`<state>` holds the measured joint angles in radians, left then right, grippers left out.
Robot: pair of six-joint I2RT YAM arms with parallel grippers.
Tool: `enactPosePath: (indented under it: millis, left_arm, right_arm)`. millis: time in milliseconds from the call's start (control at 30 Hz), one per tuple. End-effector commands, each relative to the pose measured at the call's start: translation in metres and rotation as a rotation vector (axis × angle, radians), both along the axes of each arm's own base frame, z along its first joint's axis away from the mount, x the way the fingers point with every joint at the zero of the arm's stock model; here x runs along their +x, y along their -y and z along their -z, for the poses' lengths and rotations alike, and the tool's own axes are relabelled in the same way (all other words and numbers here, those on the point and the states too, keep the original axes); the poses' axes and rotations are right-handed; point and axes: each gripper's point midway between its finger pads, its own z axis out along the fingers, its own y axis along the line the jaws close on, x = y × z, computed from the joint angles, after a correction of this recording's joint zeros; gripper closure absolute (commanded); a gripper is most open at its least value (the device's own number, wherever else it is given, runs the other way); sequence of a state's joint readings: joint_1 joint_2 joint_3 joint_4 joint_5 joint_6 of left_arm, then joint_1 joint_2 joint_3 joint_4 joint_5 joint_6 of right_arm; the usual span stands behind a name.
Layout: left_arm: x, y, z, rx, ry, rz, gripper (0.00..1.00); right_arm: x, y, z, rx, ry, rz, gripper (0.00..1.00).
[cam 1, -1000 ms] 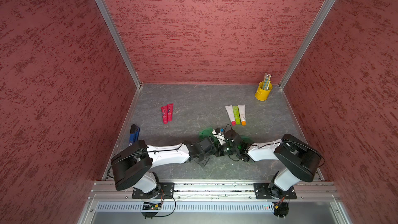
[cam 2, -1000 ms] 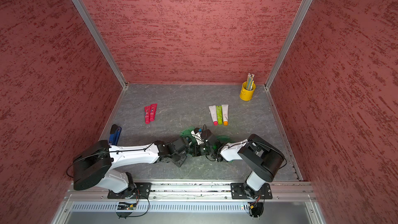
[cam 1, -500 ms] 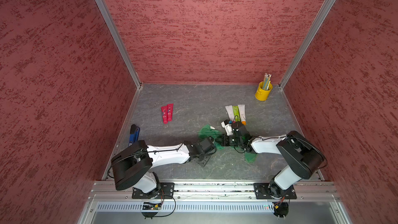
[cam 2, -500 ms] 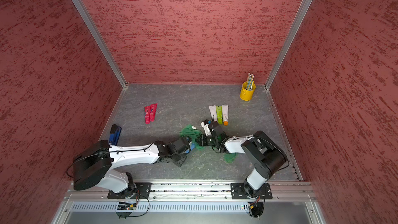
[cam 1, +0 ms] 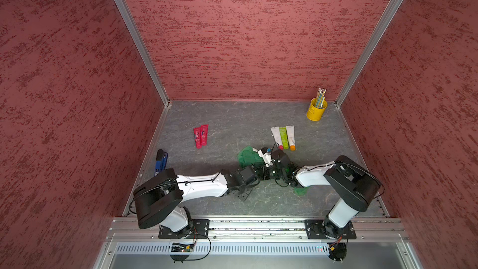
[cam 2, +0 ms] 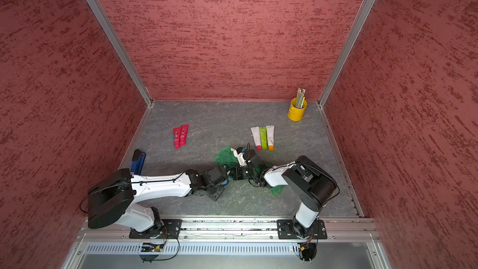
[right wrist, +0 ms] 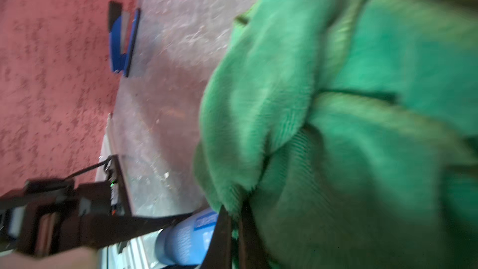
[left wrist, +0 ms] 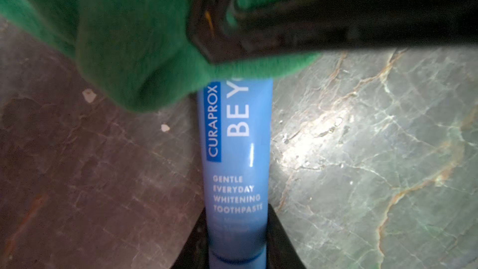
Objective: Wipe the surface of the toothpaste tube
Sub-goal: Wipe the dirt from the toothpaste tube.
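Set against a second ago, the right hand (right wrist: 234,229) and the green cloth (cam 1: 248,157) it carries are found farther toward 12 o'clock on the bench (cam 1: 232,130), nearer the three pale tubes (cam 1: 283,137). A patch of green fabric (cam 1: 301,191) is now laid bare under the right arm (cam 1: 311,177), toward 5 o'clock. Against half a second ago the right hand is found farther left, away from those tubes. The left arm (cam 1: 201,187) is seen where it was throughout.

The right hand is closed tight, a fold of the cloth being pinched between its dark fingers (right wrist: 223,231). The left hand (left wrist: 236,244) is closed partway on the blue toothpaste tube (left wrist: 235,151), which is clamped by one end between the two fingers (left wrist: 280,241) (the printed face is turned up to the wrist camera). From that grip the tube is held straight out from the left hand, toward 3 o'clock, and its far end is buried under the cloth, over which the right hand is laid from 4 o'clock. Whether the tube rests on the bench cannot be told. In both top views the tube is almost wholly hidden by the two hands, which are met near the middle of the bench.
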<state>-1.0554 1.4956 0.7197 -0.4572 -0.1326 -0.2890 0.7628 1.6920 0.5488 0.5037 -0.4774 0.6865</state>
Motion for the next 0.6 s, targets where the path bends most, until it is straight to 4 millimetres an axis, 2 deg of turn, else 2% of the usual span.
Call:
enactPosePath:
  millis: [0,67,200,300,367,467,567]
  left_arm:
    - [0.004,0.004,-0.003,-0.017,0.021,-0.009,0.93]
    - [0.004,0.004,-0.003,-0.015,0.021,-0.010,0.93]
    - [0.005,0.003,-0.004,-0.016,0.027,-0.015,0.94]
    - [0.005,0.002,-0.005,-0.019,0.031,-0.017,0.94]
    - [0.005,0.002,-0.005,-0.019,0.031,-0.018,0.94]
    - [0.005,0.002,-0.005,-0.018,0.031,-0.018,0.95]
    - [0.005,0.001,-0.005,-0.017,0.032,-0.021,0.95]
  right_arm:
    - [-0.057,-0.014,0.006,0.055,-0.141,-0.146,1.00]
    - [-0.057,-0.013,0.010,0.045,-0.143,-0.146,1.00]
    - [-0.042,-0.010,0.018,-0.002,-0.117,-0.124,1.00]
    - [-0.016,0.006,0.025,-0.061,-0.084,-0.053,1.00]
    - [0.007,0.023,0.027,-0.114,-0.052,0.017,1.00]
    - [0.035,0.044,0.022,-0.181,0.003,0.102,1.00]
    - [0.053,0.056,0.018,-0.248,0.047,0.158,1.00]
